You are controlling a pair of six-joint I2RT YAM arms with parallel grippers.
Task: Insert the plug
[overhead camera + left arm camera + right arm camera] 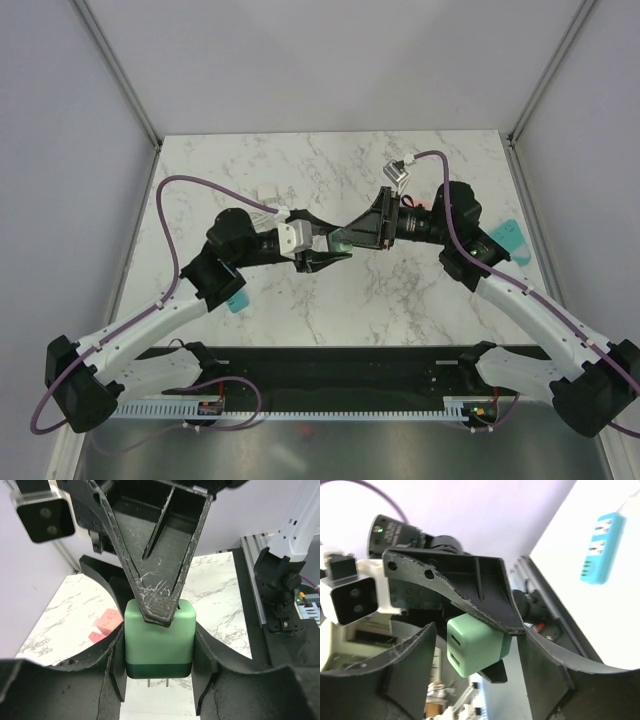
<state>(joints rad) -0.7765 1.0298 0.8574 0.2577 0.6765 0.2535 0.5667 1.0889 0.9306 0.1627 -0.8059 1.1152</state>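
Left gripper (159,677) jaws are clamped on the plug (159,637), flat against its green sides. Right gripper (477,652) jaws stand apart, with a sliver of gap on each side. The plug hangs in mid-air over the table (300,160) centre, strip (511,240) at its 8 o'clock. It is likely light, rigid, smooth plastic: squeeze the flat sides, spare the prongs (157,683).

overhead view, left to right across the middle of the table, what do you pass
blue power strip → left wrist camera → green plug → right wrist camera → teal object
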